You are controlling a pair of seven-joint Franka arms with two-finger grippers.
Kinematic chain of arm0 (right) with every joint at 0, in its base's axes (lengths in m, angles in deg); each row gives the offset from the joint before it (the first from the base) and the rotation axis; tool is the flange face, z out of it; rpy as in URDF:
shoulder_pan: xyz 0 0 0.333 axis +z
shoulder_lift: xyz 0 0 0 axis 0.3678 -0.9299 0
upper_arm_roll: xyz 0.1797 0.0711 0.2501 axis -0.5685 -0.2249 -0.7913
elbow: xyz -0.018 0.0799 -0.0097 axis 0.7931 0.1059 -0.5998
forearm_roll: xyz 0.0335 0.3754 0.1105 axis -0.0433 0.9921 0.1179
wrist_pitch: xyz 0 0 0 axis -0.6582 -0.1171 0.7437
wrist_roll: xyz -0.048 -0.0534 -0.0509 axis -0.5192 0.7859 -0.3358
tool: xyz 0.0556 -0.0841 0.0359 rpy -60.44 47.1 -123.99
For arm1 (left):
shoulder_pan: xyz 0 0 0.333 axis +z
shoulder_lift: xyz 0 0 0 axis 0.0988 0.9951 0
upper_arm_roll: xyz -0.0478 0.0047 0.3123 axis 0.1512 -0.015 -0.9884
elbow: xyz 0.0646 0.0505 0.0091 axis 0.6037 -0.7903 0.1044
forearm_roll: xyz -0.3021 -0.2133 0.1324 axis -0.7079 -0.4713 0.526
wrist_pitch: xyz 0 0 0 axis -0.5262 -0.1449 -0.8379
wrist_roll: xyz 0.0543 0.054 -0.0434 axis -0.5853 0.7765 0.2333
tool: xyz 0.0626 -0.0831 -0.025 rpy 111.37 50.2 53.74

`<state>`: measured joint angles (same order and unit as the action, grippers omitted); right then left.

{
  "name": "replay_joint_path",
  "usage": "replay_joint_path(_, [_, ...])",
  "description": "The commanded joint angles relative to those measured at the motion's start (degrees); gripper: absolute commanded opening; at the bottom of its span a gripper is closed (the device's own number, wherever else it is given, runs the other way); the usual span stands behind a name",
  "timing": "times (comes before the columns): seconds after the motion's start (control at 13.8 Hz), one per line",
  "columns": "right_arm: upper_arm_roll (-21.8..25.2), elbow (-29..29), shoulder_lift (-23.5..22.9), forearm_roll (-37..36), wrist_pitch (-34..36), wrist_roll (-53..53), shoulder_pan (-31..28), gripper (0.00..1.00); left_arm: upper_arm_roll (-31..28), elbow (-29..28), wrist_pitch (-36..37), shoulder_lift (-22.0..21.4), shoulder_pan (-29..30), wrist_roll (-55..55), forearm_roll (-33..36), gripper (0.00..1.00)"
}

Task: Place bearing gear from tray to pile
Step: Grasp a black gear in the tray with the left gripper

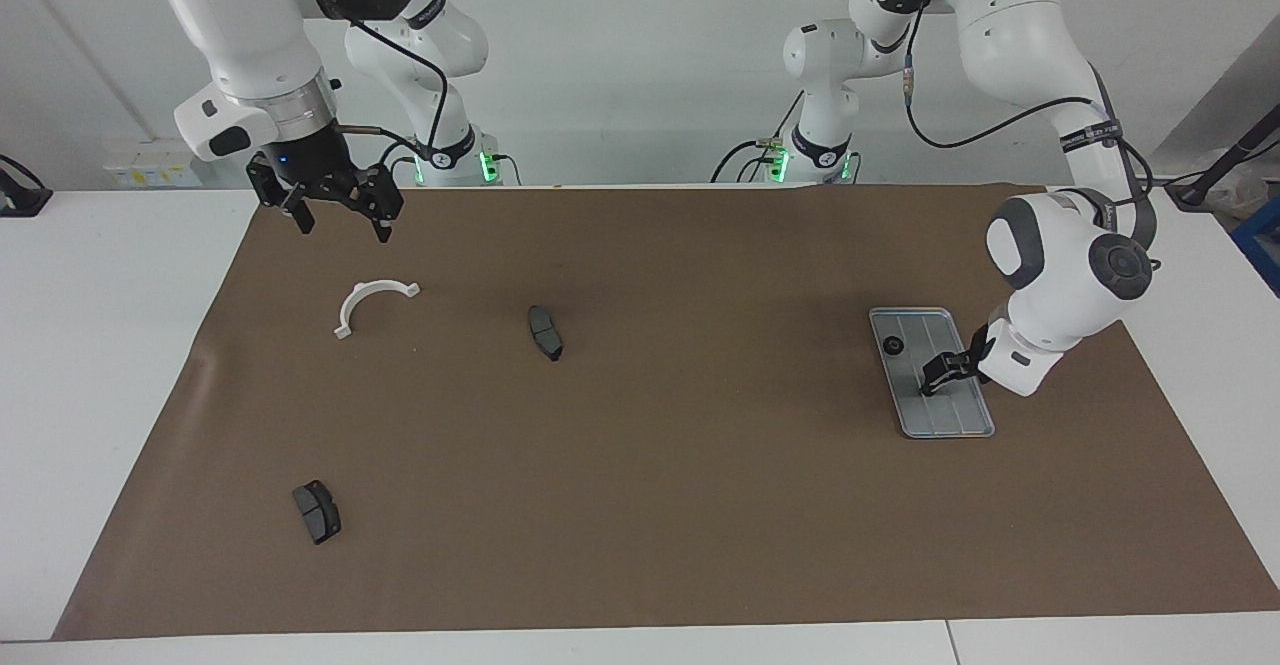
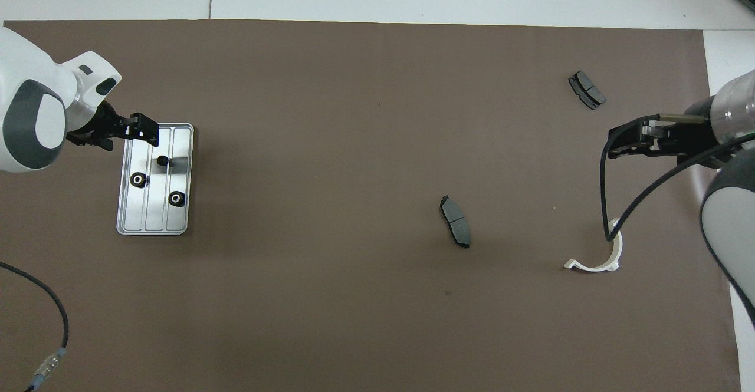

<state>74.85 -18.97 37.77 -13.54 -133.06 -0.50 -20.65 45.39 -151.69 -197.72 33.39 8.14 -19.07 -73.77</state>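
The silver grooved tray point(image 1: 950, 423) point(image 2: 152, 222) lies toward the left arm's end of the table. Three small black bearing gears point(image 2: 161, 160) point(image 2: 138, 180) point(image 2: 176, 198) sit in it. My left gripper point(image 1: 936, 377) point(image 2: 147, 134) hangs low over the tray, and in the facing view it hides two of the gears, leaving one gear point(image 1: 893, 346) showing. Whether it touches a gear I cannot tell. The pile's parts lie scattered toward the right arm's end. My right gripper point(image 1: 343, 228) point(image 2: 612, 149) waits open and empty above the cloth near the white half-ring bracket point(image 1: 372, 303) point(image 2: 598, 260).
One dark brake pad point(image 1: 545, 332) point(image 2: 455, 221) lies mid-table; another brake pad point(image 1: 317, 511) point(image 2: 586, 90) lies farther from the robots. A brown cloth point(image 1: 640, 505) covers the table. A loose cable point(image 2: 41, 303) crosses the corner nearest the left arm.
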Motion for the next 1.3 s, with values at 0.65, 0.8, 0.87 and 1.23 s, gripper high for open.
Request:
replay_joint_path(0.65, [-0.39, -0.10, 0.10, 1.59, 0.29, 1.92, -1.02, 1.00, -0.51, -3.00, -2.48, 0.05, -1.93, 3.87, 1.36, 0.59])
replay_joint_path(0.8, [-0.39, -0.19, 0.10, 1.59, 0.29, 1.92, -1.02, 1.00, -0.43, -3.00, -2.22, 0.05, -2.03, 4.67, 1.36, 0.52])
replay_joint_path(0.87, [-0.39, -0.10, 0.10, 1.59, 0.29, 1.92, -1.02, 1.00, -0.43, -3.00, -2.13, 0.05, -2.03, 4.67, 1.36, 0.50])
replay_joint_path(1.23, [-0.39, -0.19, 0.10, 1.59, 0.29, 1.92, -1.02, 1.00, -0.43, -3.00, -1.87, 0.05, -1.85, 4.58, 1.36, 0.43])
